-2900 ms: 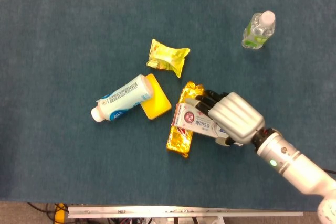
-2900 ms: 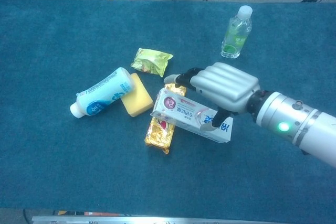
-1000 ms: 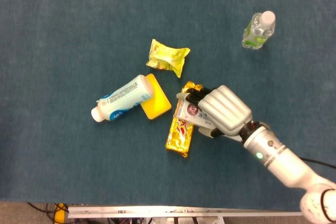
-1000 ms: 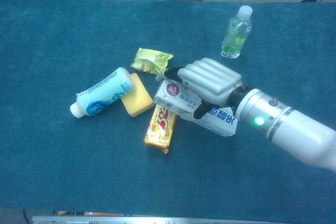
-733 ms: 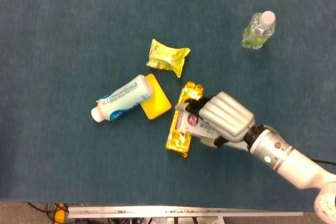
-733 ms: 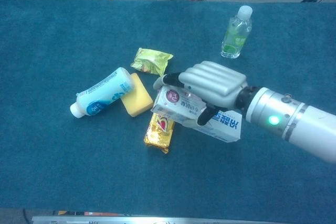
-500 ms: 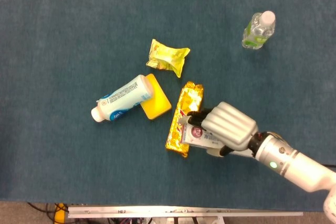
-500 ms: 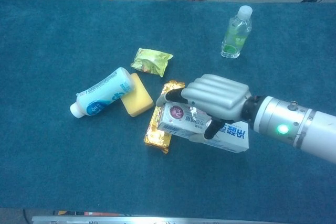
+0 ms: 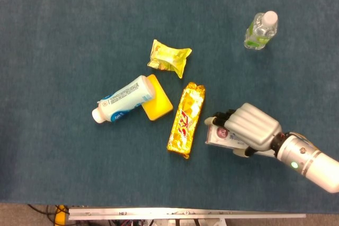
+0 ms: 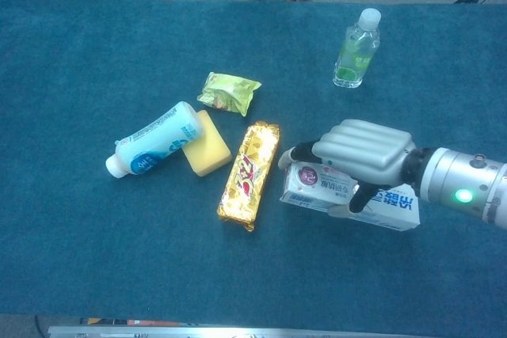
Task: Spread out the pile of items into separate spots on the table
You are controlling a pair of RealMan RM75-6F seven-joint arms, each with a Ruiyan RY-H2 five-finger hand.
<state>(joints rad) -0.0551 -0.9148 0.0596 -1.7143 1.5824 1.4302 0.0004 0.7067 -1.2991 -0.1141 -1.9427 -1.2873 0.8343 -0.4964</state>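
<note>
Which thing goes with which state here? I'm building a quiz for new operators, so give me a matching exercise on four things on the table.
Things:
1. white carton
2. gold snack bar
3. clear water bottle
4. white and blue bottle

States:
A. standing upright, far from the rest
B. lying on its side, touching the yellow sponge
C. gripped by the right hand
D. lying flat with nothing on top of it

Pairs: 1-C, 2-D, 3-A, 4-B
</note>
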